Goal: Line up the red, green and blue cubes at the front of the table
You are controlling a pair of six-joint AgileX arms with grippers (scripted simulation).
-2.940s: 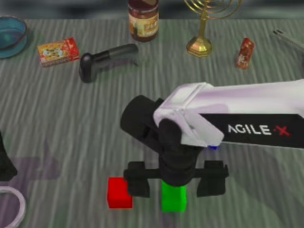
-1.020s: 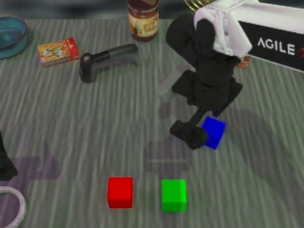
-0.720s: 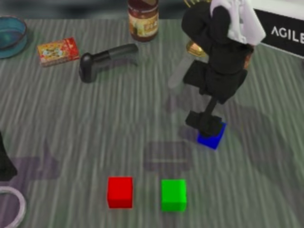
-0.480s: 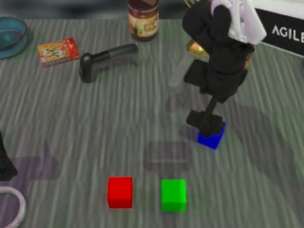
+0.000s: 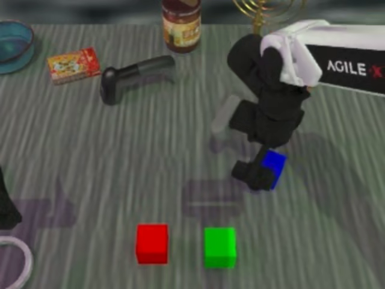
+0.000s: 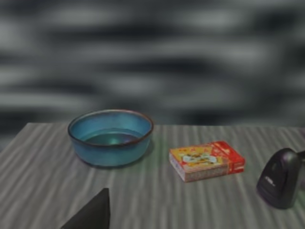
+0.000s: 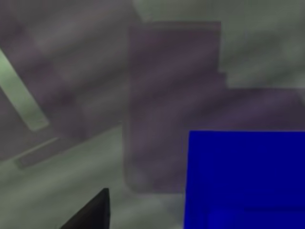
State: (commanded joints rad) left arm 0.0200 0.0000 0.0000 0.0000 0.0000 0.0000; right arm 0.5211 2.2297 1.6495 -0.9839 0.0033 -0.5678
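Note:
The red cube [image 5: 151,243] and the green cube [image 5: 219,246] sit side by side near the table's [image 5: 90,156] front edge, a small gap between them. The blue cube [image 5: 275,167] is farther back and to the right. My right gripper [image 5: 264,172] reaches down over it and is still open, one dark finger [image 5: 251,175] clear of its left side. In the right wrist view the blue cube [image 7: 245,179] looms close beside one fingertip [image 7: 93,214]; the other finger is hidden. The cube is on the table. My left arm [image 5: 5,208] is parked at the left edge.
At the back stand a blue bowl [image 5: 12,42], a red-orange printed box [image 5: 74,64], a black handheld scanner [image 5: 129,75], a jar [image 5: 181,24] and a gold stand [image 5: 264,12]. A white ring [image 5: 12,259] lies at the front left corner.
My right arm left the green cube at the front, swung back right and dropped onto the blue cube. Its finger now stands clear of the cube's left side and the arm has shifted frontward.

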